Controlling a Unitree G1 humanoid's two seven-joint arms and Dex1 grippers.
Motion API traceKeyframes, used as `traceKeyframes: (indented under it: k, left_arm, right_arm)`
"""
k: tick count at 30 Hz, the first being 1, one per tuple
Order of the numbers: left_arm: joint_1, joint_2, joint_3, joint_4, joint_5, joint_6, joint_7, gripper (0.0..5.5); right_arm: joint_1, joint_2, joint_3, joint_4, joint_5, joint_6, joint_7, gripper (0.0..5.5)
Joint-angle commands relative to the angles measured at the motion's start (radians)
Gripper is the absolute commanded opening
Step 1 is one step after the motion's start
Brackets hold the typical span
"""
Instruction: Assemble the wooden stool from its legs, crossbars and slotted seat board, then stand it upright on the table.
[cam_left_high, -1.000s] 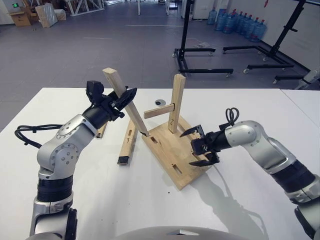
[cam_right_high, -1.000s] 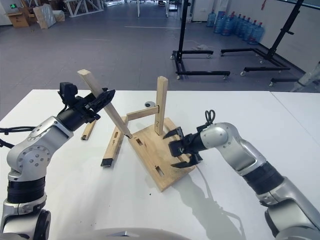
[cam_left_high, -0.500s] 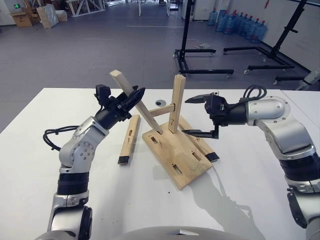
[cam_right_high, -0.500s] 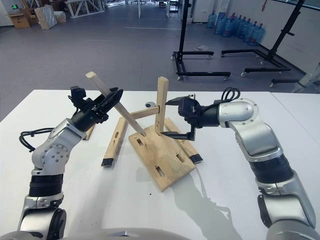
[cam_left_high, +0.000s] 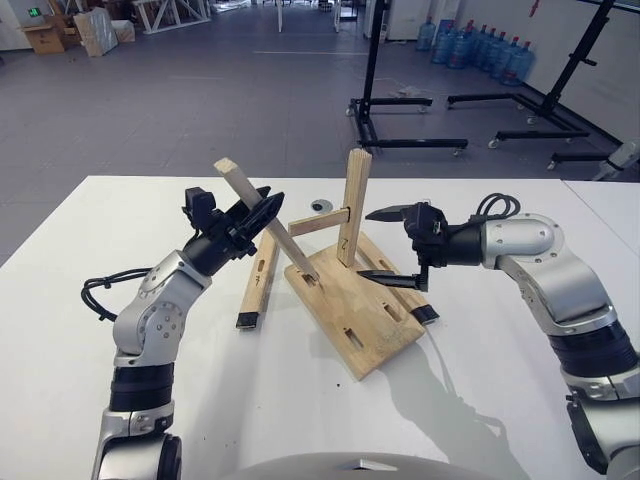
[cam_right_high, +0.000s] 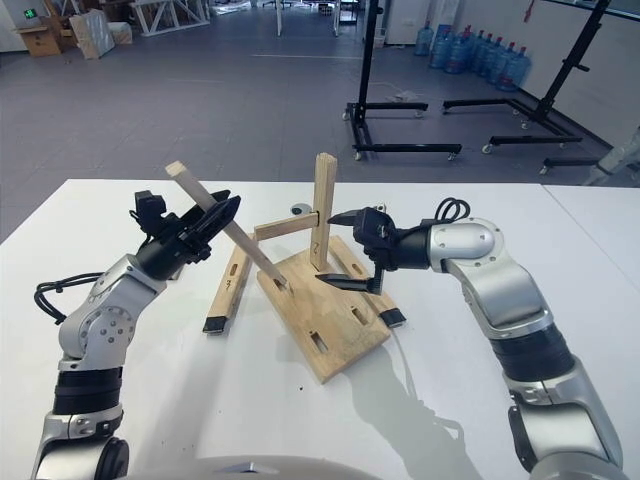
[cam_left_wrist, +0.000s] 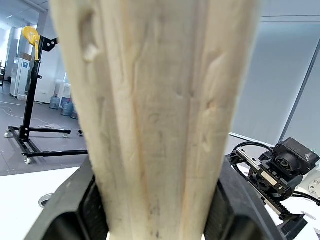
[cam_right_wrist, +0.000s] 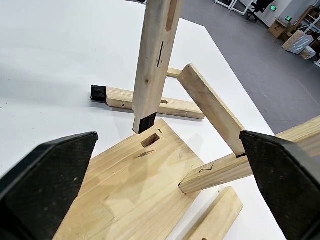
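Observation:
The slotted seat board (cam_left_high: 352, 318) lies flat on the white table. One leg (cam_left_high: 352, 205) stands upright in it, with a crossbar (cam_left_high: 318, 222) sticking out toward my left. My left gripper (cam_left_high: 262, 205) is shut on a second leg (cam_left_high: 270, 225), which tilts down to a slot at the board's far-left corner. Its dark-tipped end (cam_right_wrist: 144, 123) sits just at the slot (cam_right_wrist: 150, 140). My right gripper (cam_left_high: 385, 245) is open beside the upright leg, above the board, with nothing between its fingers (cam_right_wrist: 47, 182).
A loose leg (cam_left_high: 257, 282) lies on the table left of the board. Another loose leg (cam_left_high: 405, 295) with a black end lies along the board's far-right edge. A round cable hole (cam_left_high: 322, 205) sits behind the stool parts.
My right gripper rose from the board's near-right edge to beside the upright leg, then moved slightly closer to it. The left arm shifted the tilted leg, keeping its lower end near the corner slot.

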Motion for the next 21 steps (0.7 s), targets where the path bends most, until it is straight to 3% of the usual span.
traceKeyframes:
  k: [1, 10, 21]
  left_arm:
    - [0.033, -0.004, -0.034, 0.065, 0.063, -0.048, -0.03, 2.01]
    - [-0.057, -0.061, -0.014, 0.283, 0.09, -0.153, -0.093, 2.01]
    - [-0.101, -0.012, -0.058, 0.361, 0.184, -0.197, -0.194, 2.01]
  right_arm:
    - [0.002, 0.005, -0.004, 0.002, 0.0, 0.0, -0.007, 5.23]
    - [-0.012, 0.024, 0.006, 0.016, -0.003, -0.009, -0.012, 5.23]
    - [-0.002, 0.037, 0.01, 0.001, 0.001, 0.0, -0.015, 5.23]
